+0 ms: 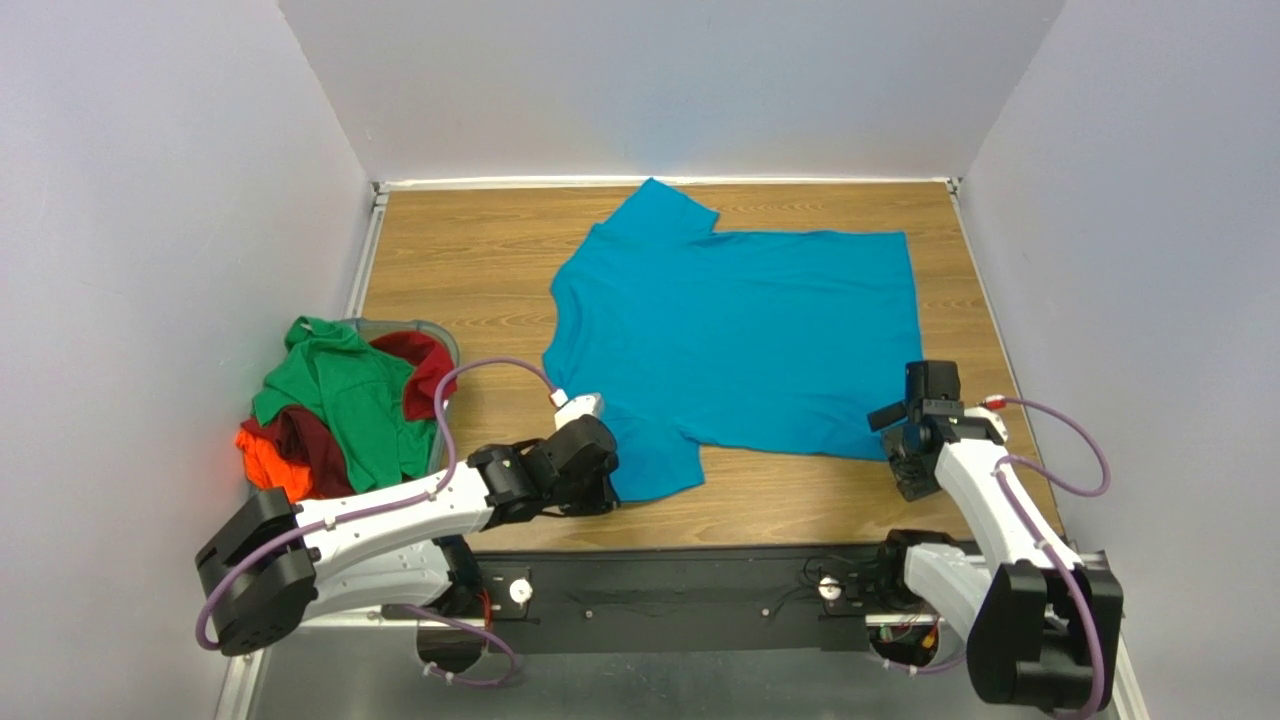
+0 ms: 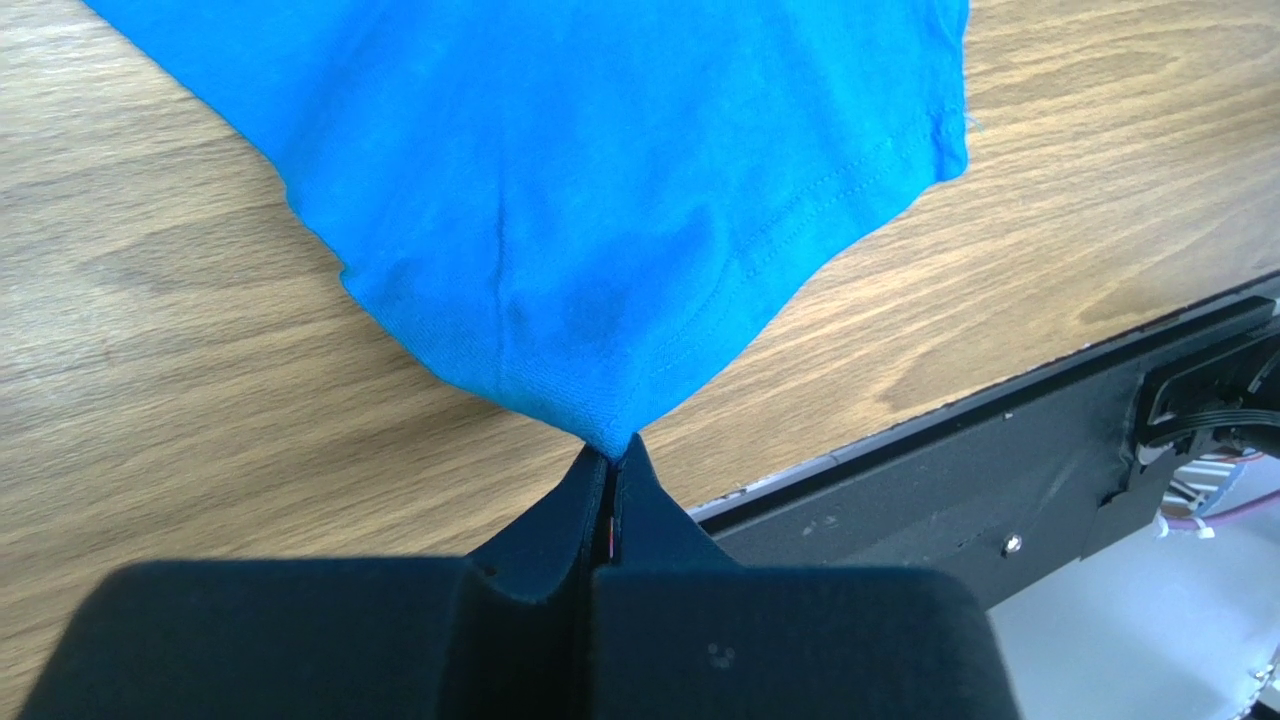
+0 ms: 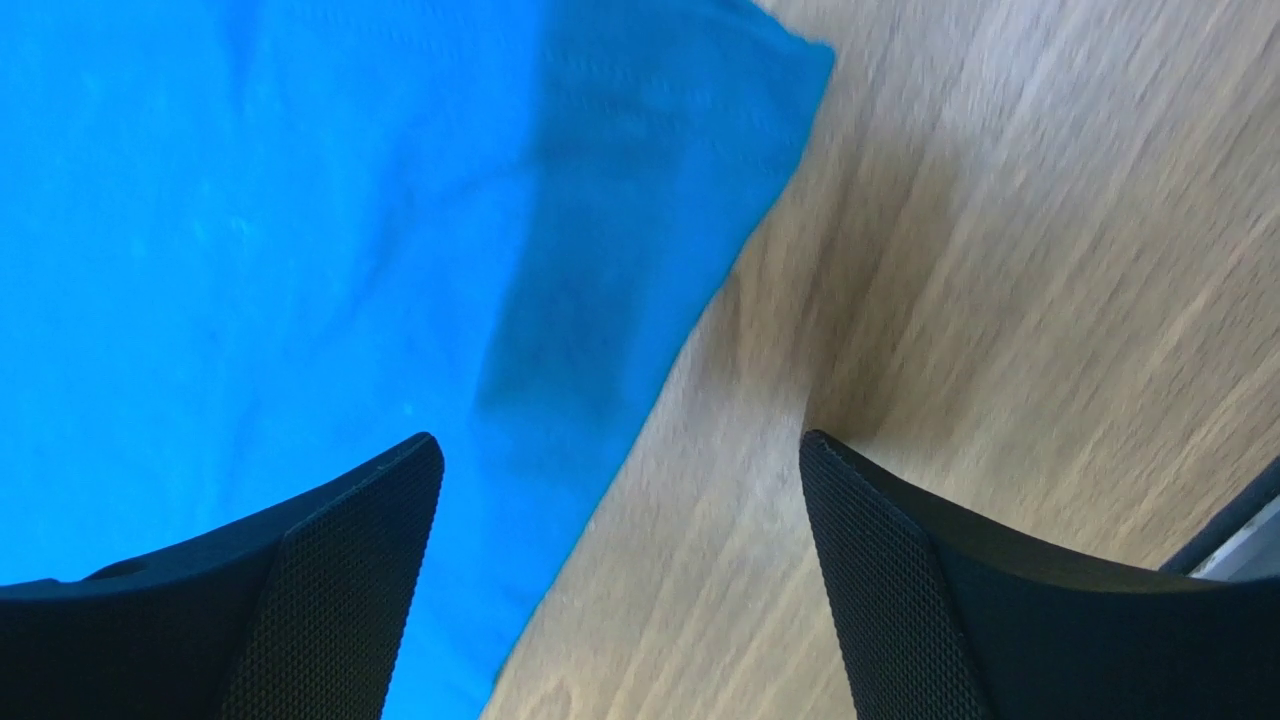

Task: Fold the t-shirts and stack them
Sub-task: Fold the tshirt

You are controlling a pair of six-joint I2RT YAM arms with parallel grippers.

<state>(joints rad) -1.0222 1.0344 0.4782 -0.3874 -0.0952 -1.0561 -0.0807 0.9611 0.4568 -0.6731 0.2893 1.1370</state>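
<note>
A teal-blue t-shirt (image 1: 736, 330) lies spread flat on the wooden table. My left gripper (image 1: 606, 477) is shut on its near sleeve corner (image 2: 601, 428), pinching the cloth just above the table. My right gripper (image 1: 899, 432) is open and hovers over the shirt's near right corner (image 3: 751, 90), with one finger (image 3: 338, 585) over the cloth and the other over bare wood. The green t-shirt (image 1: 349, 398), dark red t-shirt (image 1: 424, 368) and bright orange t-shirt (image 1: 268, 458) are bundled in the basket at the left.
A grey-blue round basket (image 1: 431, 338) stands at the table's left near side. A black rail (image 1: 676, 578) with the arm bases runs along the near edge. White walls close in the table on three sides.
</note>
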